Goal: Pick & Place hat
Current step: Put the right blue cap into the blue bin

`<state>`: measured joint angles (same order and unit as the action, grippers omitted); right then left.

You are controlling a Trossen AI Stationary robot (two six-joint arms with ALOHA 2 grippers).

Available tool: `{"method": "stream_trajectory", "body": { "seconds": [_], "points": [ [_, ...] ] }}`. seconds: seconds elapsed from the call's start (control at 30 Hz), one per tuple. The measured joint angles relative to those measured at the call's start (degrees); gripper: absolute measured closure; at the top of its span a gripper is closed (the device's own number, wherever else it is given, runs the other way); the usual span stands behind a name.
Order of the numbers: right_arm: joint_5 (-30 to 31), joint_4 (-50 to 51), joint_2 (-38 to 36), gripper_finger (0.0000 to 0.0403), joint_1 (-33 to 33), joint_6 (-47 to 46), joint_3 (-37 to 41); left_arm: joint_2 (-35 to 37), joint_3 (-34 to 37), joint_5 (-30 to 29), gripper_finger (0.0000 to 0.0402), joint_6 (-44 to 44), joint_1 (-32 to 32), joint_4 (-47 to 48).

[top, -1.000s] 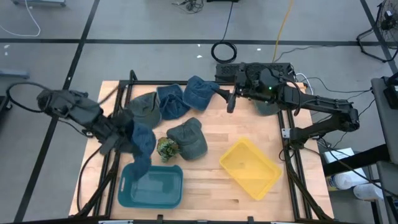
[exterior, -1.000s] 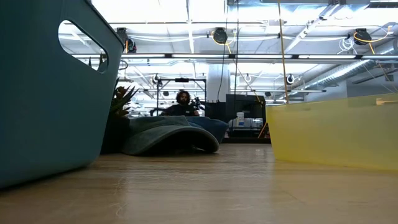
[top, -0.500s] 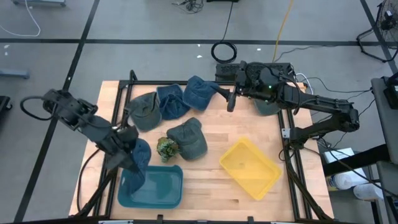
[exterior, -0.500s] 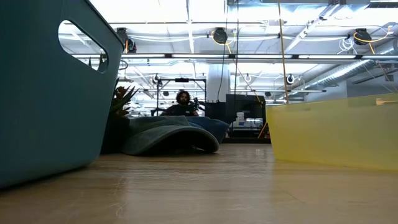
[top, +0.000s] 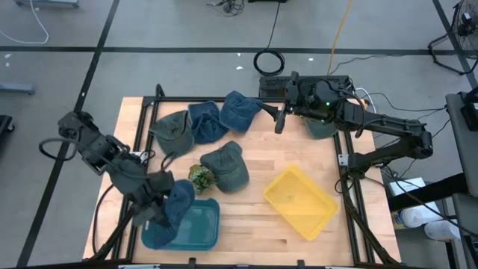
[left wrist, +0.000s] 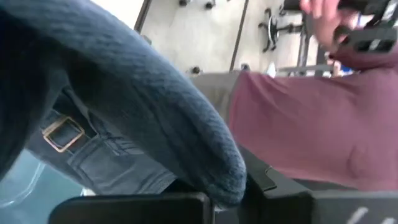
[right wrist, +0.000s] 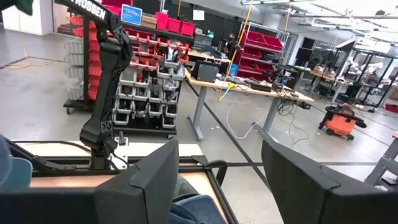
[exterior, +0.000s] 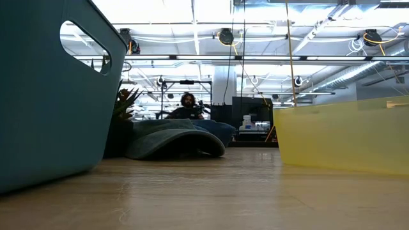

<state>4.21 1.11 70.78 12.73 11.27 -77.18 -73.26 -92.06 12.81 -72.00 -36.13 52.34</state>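
Your left gripper (top: 158, 203) is shut tight on a blue hat (top: 179, 200). A moment ago it held that hat higher up the table, near the other hats. Now it has swung down toward you, and the hat hangs right over the near-left part of the teal bin (top: 200, 228). So the carry part looks almost done.

In the left wrist view the hat (left wrist: 124, 118) fills most of the picture. You can see its strap and little brass buckle (left wrist: 61, 134). A bit of teal shows under it, so the bin seems to be right below. A person in a red shirt (left wrist: 311, 124) shows behind it, off the table.

Your right gripper (top: 279, 119) has not moved. It waits at the far side of the table, next to a blue hat (top: 240, 110) there. Its two fingers stand apart and hold nothing.

Other hats still lie on the table: a green one (top: 172, 131), a blue one (top: 205, 122), and a grey-green one (top: 226, 166) in the middle. A small leafy thing (top: 199, 178) sits beside that one. The yellow bin (top: 300, 202) has nothing in it.

I think your next job is to open the left gripper and let the hat drop in. Watch that the hat is far enough over the bin, because part of it may hang over the left wall.
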Motion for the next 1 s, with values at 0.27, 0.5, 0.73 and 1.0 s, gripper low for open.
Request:
{"method": "stream_trajectory", "body": {
  "seconds": [0.27, 0.5, 0.73, 1.0],
  "points": [
    [-0.02, 0.01, -0.73, 0.0183, -0.04, 0.54, 0.02, 0.37, 11.56, 3.72, 0.0376, -3.22, -0.43, -17.38],
    [-0.02, 0.72, -1.89, 0.0183, -0.07, 3.39, 0.02, 5.48, 25.78, -4.07, 0.0376, -8.62, -0.46, -35.30],
    [-0.01, 0.81, -2.79, 0.0183, -0.07, 7.33, 0.02, 10.05, 36.61, -13.67, 0.0376, -15.13, -2.46, -45.55],
    [0.09, 0.79, -2.89, 0.0183, 0.00, 13.66, 0.02, 10.10, 41.31, -14.35, 0.0376, -19.12, -3.49, -48.59]
  ]
}}
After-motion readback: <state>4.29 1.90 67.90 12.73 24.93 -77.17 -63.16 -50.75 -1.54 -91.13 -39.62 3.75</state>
